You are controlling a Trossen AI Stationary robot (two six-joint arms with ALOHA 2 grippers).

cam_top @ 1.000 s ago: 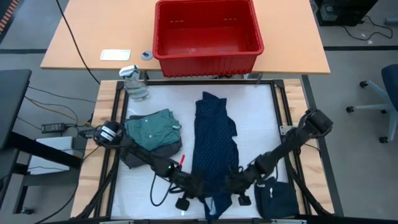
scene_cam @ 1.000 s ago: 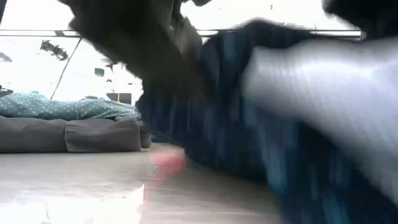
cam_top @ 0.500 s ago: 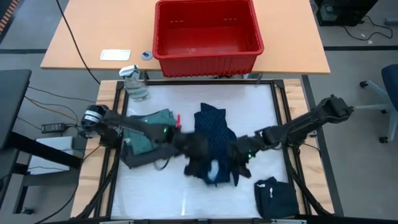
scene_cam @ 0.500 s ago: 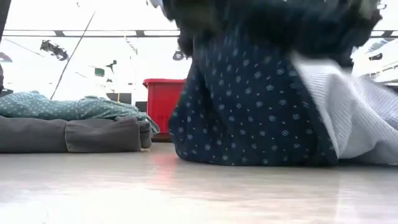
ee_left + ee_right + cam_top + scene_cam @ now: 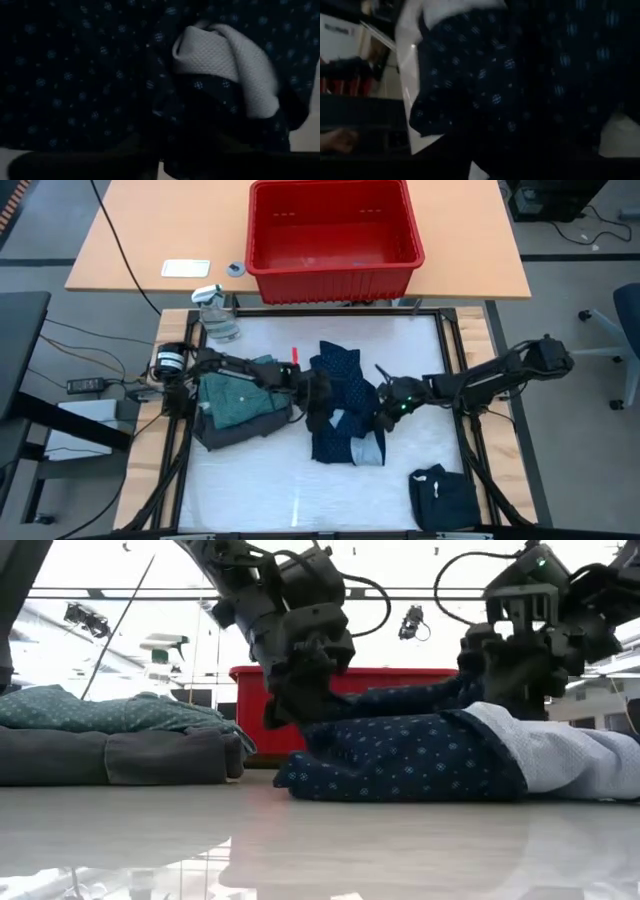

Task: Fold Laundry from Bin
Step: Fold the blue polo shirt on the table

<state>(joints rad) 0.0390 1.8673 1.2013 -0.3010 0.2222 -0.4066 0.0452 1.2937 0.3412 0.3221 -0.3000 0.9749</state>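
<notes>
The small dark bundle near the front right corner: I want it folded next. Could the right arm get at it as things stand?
Probably yes: the dark bundle lies alone on the mat, nothing covering it, on the right gripper's side.

Overhead, table-level, two close wrist views

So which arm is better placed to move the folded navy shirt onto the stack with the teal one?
Probably left: its pincer sits on the navy dotted shirt, beside the teal-green shirt.
</notes>
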